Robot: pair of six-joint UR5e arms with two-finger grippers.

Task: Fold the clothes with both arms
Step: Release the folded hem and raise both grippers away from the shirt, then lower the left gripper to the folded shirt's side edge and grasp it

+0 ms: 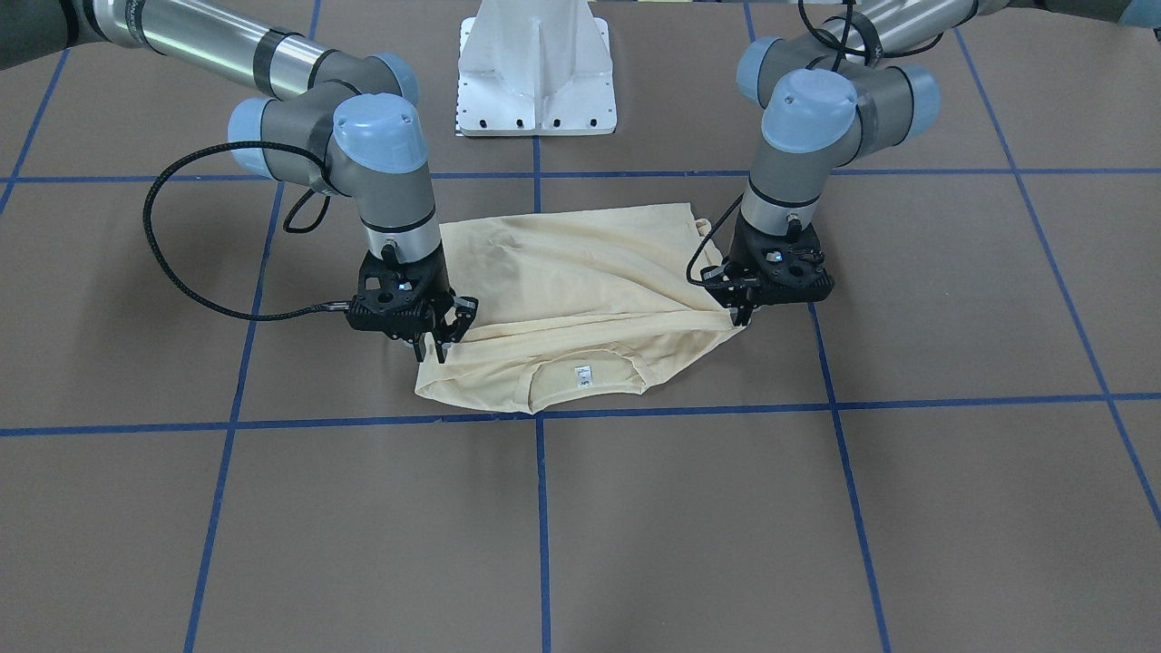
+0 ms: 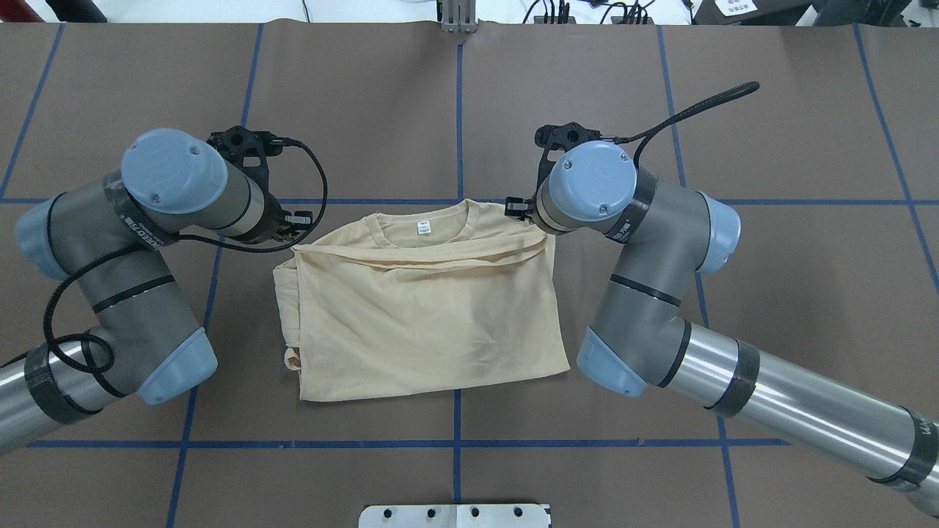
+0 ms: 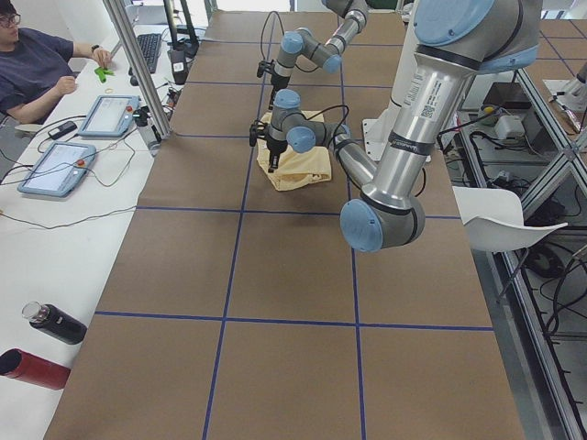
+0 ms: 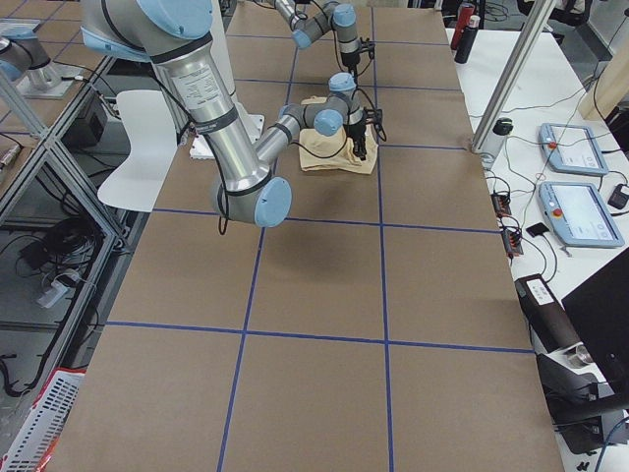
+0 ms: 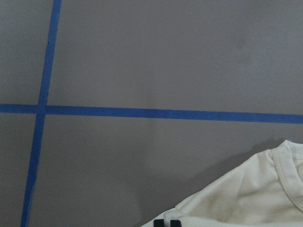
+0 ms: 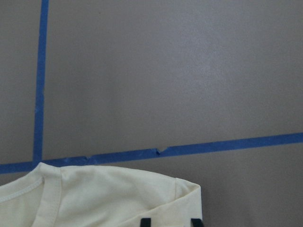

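We can read no word or number outright; the small white neck label (image 2: 423, 227) of the T-shirt (image 2: 425, 315) carries tiny dark marks, too small for us to make out, in the overhead view and the front-facing view (image 1: 582, 373) alike; the dark band (image 2: 139, 224) on the left arm (image 2: 139, 293) bears pale lettering, too blurred for us to spell; so does the band (image 2: 625, 220) on the right arm (image 2: 645, 293); a sticker (image 3: 426, 96) with small print sits on the near arm's silver tube in the exterior left view, also illegible.
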